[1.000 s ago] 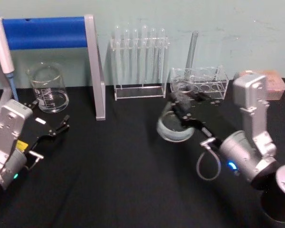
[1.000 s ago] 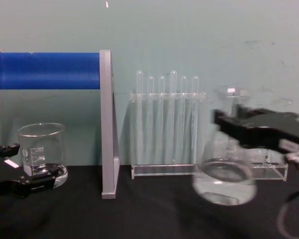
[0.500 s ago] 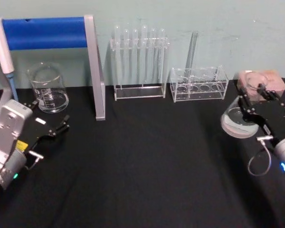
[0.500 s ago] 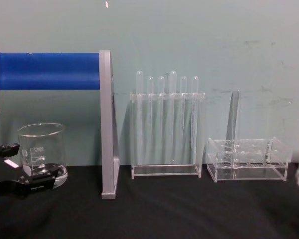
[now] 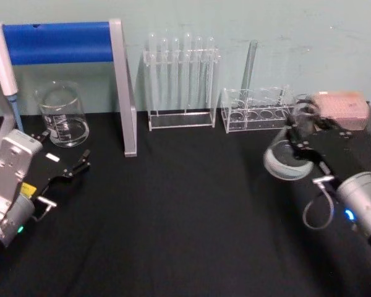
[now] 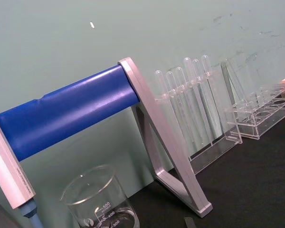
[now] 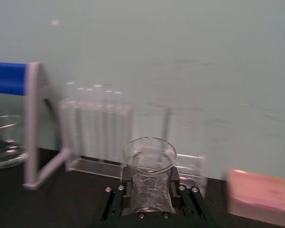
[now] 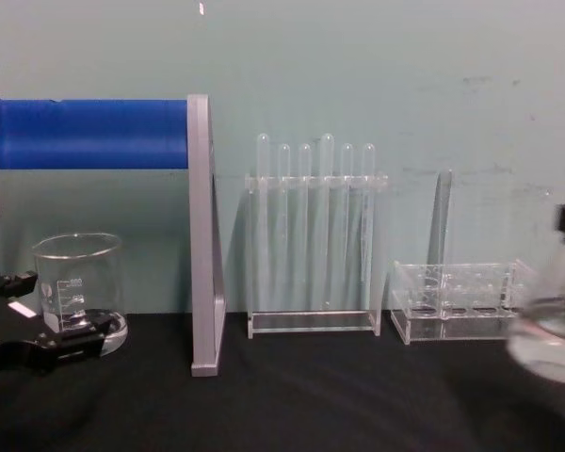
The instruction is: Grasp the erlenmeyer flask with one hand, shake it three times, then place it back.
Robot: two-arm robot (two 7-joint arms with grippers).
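The erlenmeyer flask [image 5: 285, 162], clear glass, hangs tilted above the black table at the right, its neck clamped by my right gripper [image 5: 300, 132]. In the right wrist view the flared rim of the flask [image 7: 149, 159] stands up between the two black jaws of the right gripper [image 7: 149, 184], which are shut on the neck. The chest view has the flask [image 8: 549, 345] blurred at the right edge, off the table. My left gripper [image 5: 76, 167] rests open and idle at the table's left, next to the beaker; it also shows low in the chest view [image 8: 40, 350].
A glass beaker [image 5: 62, 116] stands back left under a blue bar on a grey frame [image 5: 122, 86]. A tall test tube rack [image 5: 181, 80] and a low clear rack [image 5: 260, 110] line the back wall. A pink box [image 5: 340, 110] sits back right.
The right gripper swung the flask from the table's centre far to the right, and it has now come partway back to the left. The left arm has not moved.
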